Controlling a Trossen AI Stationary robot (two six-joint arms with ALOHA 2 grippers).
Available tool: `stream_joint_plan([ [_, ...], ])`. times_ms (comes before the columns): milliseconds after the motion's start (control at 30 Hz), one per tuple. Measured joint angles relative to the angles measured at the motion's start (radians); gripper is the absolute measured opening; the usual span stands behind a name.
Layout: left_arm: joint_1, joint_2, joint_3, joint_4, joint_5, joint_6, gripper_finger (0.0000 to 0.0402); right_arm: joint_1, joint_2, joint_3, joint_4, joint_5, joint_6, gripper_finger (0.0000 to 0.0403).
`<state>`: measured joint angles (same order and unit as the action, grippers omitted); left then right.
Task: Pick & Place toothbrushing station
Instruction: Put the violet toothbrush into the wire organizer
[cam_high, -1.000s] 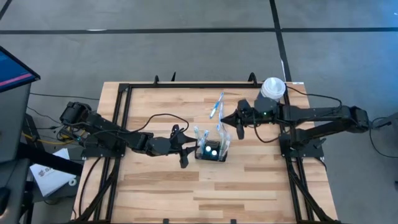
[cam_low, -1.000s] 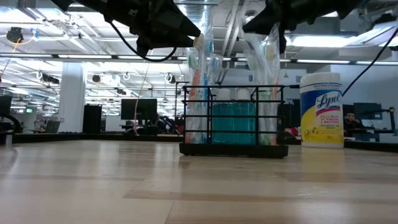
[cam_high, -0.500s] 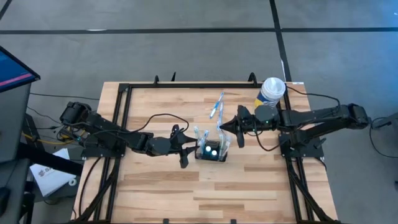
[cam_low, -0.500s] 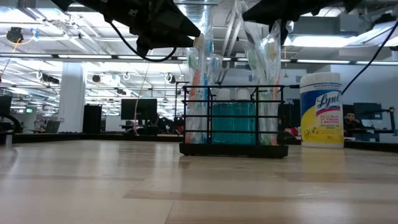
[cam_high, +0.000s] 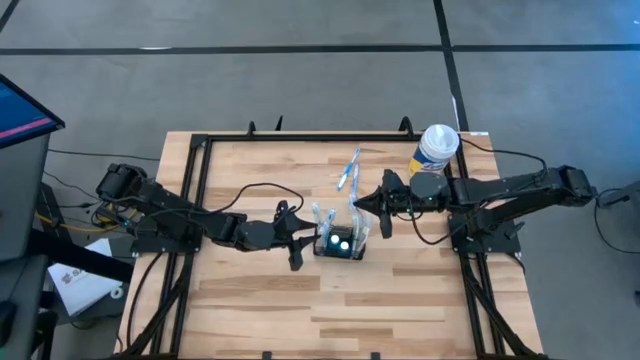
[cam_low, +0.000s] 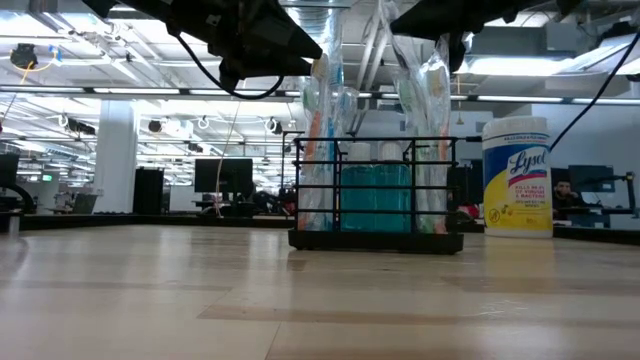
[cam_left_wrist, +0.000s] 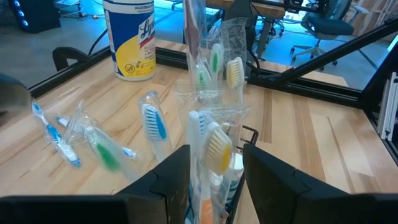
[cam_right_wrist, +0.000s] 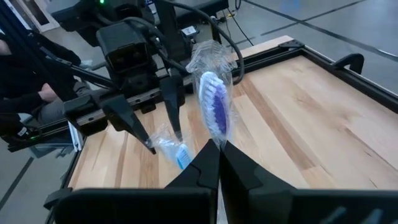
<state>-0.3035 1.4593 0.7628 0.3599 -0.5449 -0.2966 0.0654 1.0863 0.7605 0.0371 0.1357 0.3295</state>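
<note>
The right gripper is clenched on a wrapped toothbrush (purple and white bristles inside clear plastic), holding it just above the far right corner of the toothbrushing station. That station — a small black wire holder with several wrapped brushes standing in it and a teal block inside — sits near the middle of the worktop. The left gripper is at the station's left side, its fingers spread apart on either side of the upright brushes; whether they touch anything I cannot tell. Two more wrapped toothbrushes lie flat between the station and the far edge — the nearer one reaching close to the station. A white-and-yellow wipes canister stands at the far right corner.
</note>
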Motion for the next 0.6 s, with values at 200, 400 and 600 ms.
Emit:
stream_joint_plan([
  [200, 0.000, 0.000, 0.000, 0.000, 0.000, 0.000, 0.0140, 0.029, 0.000, 0.000, -0.002, 0.001, -0.013, 0.0000],
  [400, 0.000, 0.000, 0.000, 0.000, 0.016, 0.000, 0.0140, 0.062, 0.000, 0.000, -0.016, 0.078, -0.016, 0.0000],
  [600, 0.000, 0.000, 0.000, 0.000, 0.019, 0.000, 0.0140, 0.100, -0.001, 0.000, -0.003, 0.116, -0.030, 0.0000],
])
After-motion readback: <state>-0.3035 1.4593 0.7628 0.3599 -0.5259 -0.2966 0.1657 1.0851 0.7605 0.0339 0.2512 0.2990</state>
